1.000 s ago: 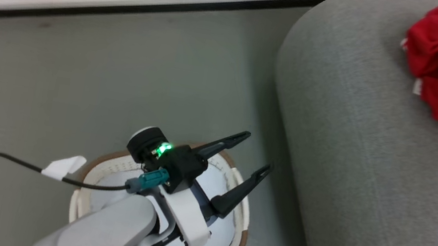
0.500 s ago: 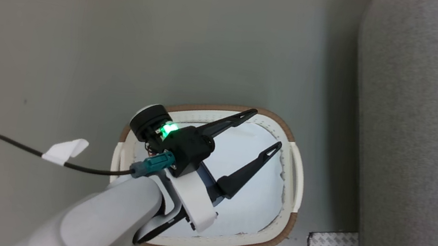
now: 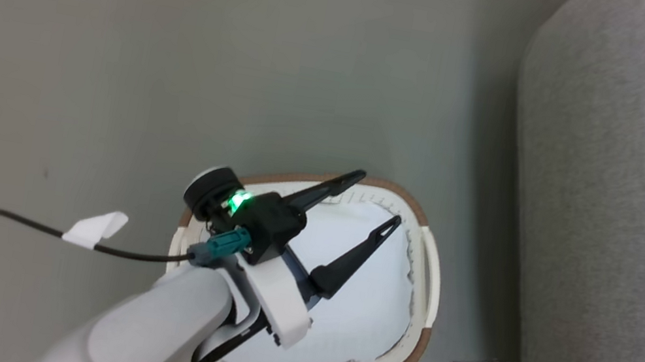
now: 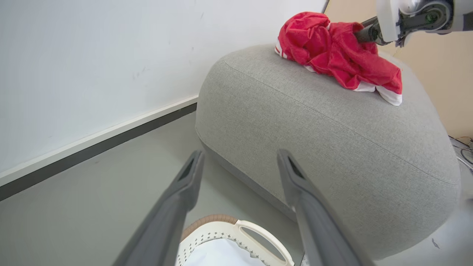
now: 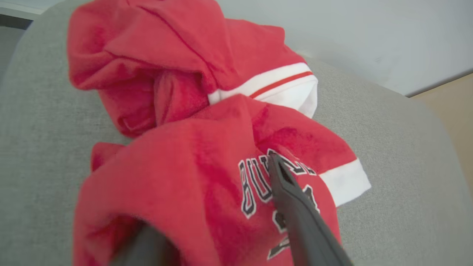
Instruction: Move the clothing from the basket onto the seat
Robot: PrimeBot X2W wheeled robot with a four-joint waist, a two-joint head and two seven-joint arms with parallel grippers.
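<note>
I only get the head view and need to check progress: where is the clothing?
Observer: The clothing lies heaped on top of the seat, near its far edge in the left wrist view.
Operator: And where is the right pincer?
Observer: The right pincer is at that heap. Its fingers look apart, and red fabric is draped over one of them.
</note>
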